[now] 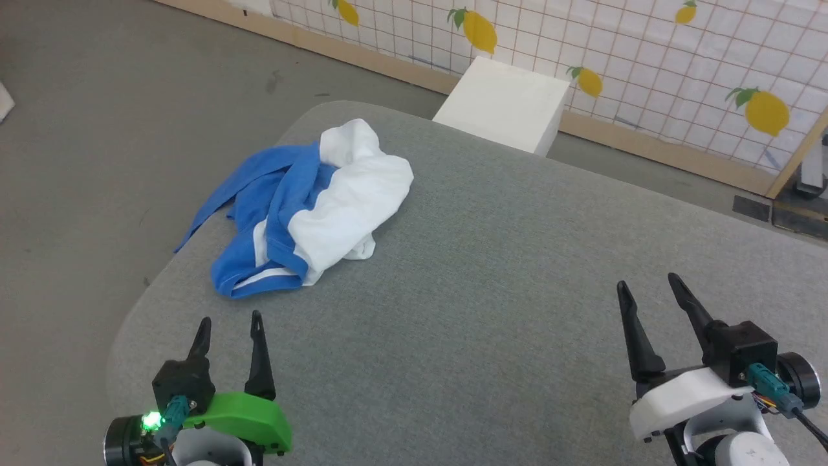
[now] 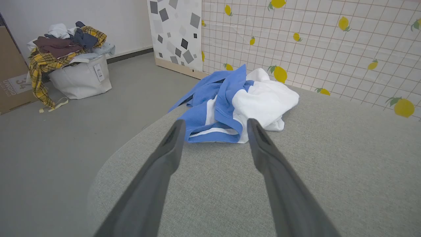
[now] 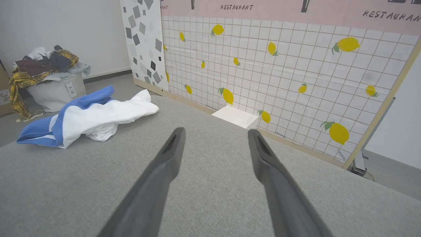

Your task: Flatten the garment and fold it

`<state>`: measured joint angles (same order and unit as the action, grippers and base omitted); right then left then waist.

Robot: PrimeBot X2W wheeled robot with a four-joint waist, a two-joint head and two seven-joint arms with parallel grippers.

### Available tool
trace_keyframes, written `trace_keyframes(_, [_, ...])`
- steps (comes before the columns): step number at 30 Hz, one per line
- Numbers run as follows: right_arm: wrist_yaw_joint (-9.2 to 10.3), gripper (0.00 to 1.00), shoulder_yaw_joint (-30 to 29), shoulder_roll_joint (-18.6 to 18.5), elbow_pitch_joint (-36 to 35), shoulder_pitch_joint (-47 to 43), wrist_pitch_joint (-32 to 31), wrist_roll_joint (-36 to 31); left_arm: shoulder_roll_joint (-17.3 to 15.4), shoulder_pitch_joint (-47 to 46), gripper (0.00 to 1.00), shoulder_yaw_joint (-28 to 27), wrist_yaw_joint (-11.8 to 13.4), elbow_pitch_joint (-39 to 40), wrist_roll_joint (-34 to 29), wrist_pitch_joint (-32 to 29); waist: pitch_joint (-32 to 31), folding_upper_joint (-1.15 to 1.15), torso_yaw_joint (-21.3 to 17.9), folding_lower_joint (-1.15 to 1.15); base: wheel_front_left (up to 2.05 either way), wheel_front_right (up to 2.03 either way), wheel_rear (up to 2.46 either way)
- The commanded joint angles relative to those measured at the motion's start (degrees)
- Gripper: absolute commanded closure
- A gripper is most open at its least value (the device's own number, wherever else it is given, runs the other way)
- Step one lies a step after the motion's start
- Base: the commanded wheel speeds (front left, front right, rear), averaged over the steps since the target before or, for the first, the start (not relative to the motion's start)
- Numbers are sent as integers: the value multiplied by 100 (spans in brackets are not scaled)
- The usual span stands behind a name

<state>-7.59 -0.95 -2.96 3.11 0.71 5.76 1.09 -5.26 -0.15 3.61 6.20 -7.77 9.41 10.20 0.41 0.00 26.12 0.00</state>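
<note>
Dark-fingered left end effector (image 1: 231,316) and right end effector (image 1: 647,279) both wide, empty. Crumpled royal-blue-and-white jersey T-shirt (image 1: 310,207) at grey fabric bench (image 1: 485,291) left corner: soft, light; take blue banded edge, possibly a sleeve.

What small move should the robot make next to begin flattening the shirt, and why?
Probably reach the left gripper forward to the garment and take its near blue edge. The garment lies crumpled in a heap near the left edge of the table, straight ahead of that gripper's open fingers. The right gripper, also open, is farther away.
</note>
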Motion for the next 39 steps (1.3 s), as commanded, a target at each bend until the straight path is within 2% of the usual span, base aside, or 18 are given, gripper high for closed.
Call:
trace_keyframes(1, [7, 0, 1, 5, 27, 101, 68, 41, -44, -110, 0, 16, 69, -35, 70, 54, 4, 0, 59, 0, 0, 0, 0])
trace_keyframes(17, [8, 0, -34, 7, 70, 142, 160, 68, -76, -181, 0, 66, 194, -157, 231, 242, 40, 0, 508, 0, 0, 0, 0])
trace_keyframes(27, [9, 0, -153, 8, 42, 214, 214, 66, -50, -337, 0, 89, 273, -213, 369, 386, 163, 0, 957, 0, 0, 0, 0])
trace_keyframes(30, [9, 0, -235, 8, 14, 239, 196, 68, -58, -526, 0, 121, 161, -273, 491, 417, 255, 0, 1039, 0, 0, 0, 0])
trace_keyframes(34, [10, 0, -173, 8, -163, 409, 51, -109, -159, -1206, 0, 142, -119, -507, 749, 263, 651, 0, 972, 0, 0, 0, 0])
trace_keyframes(39, [10, 0, 46, 8, -490, 861, -233, -472, -263, -2494, 0, 7, -439, -1027, 1177, -188, 1518, 0, 509, 0, 0, 0, 0])
